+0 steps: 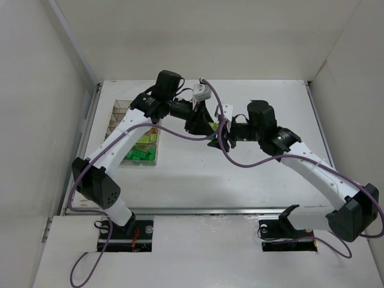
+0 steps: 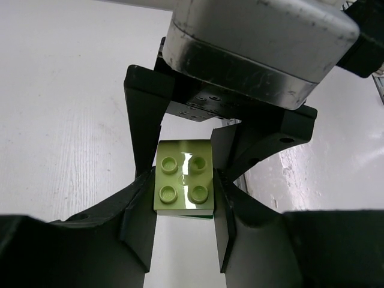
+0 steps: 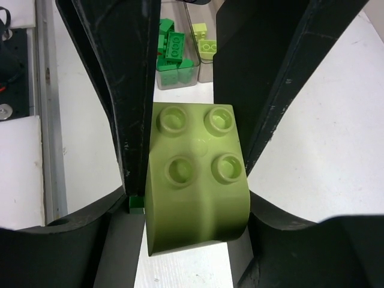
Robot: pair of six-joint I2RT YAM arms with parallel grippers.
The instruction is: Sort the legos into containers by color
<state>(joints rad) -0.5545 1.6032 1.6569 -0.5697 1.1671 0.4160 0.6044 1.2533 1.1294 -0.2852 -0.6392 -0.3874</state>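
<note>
The yellow-green brick (image 3: pixel 195 186) is hanging mid-air at 3 o'clock of the organizer box (image 1: pixel 115 117), with the right gripper (image 3: pixel 195 114) pinching the green brick joined to it and the left gripper (image 2: pixel 183 189) also pressing its sides; either arm pulling early is risking twisting it loose

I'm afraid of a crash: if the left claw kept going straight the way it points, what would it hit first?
The yellow-green brick between its fingers, and right behind that, it seems, the right claw facing it.
</note>
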